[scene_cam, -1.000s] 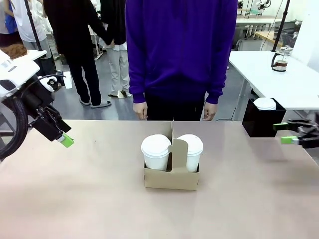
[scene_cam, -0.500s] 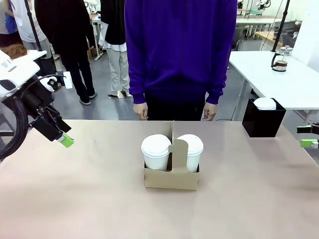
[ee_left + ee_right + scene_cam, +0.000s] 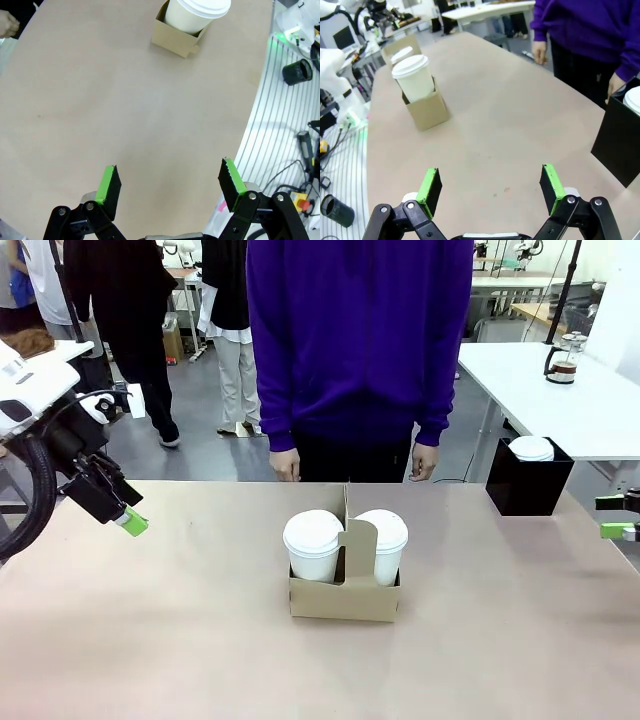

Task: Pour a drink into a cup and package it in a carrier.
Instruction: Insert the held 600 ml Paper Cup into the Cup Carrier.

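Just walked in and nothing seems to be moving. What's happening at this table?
Nothing is being handled right now. Two lidded white paper cups sit in the brown cardboard carrier mid-table. The left gripper and right gripper hang open and empty at opposite sides. The person in the purple sweater stands behind, hands down.

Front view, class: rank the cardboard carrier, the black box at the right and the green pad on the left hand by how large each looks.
1. Cardboard carrier, largest.
2. Black box, smaller; it stands farther from the camera, so its true size is unsure.
3. Green pad on the left hand, clearly smallest.
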Motion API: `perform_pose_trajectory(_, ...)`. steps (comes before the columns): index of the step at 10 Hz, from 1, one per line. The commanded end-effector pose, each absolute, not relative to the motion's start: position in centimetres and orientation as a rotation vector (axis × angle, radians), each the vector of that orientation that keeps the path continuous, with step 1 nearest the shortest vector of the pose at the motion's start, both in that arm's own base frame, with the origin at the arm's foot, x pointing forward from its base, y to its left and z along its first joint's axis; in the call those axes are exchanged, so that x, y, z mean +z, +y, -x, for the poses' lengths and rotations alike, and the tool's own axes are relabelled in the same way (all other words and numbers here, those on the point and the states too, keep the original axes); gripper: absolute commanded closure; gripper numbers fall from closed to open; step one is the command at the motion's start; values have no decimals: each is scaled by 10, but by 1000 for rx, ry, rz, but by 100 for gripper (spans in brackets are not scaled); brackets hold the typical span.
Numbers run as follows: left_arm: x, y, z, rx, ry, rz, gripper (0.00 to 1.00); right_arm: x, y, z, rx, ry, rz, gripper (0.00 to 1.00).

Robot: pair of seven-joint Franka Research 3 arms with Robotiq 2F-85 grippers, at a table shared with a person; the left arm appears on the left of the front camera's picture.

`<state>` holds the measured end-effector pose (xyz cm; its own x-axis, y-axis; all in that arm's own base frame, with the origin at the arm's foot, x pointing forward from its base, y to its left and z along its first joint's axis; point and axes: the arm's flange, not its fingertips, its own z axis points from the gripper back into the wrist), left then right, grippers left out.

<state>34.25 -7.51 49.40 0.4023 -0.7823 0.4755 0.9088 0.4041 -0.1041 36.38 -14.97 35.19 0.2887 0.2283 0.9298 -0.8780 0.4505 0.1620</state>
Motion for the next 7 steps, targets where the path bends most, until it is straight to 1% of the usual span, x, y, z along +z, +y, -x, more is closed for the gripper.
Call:
perform_pose_trajectory(1, 494, -74, -343, -1114, -391, 392, 3, 354, -152, -365, 852, -1013, -801, 0)
perform_pose_trajectory(7, 494, -74, -343, -1114, -391, 392, 3, 354, -152, -365, 852, -1013, -801, 0)
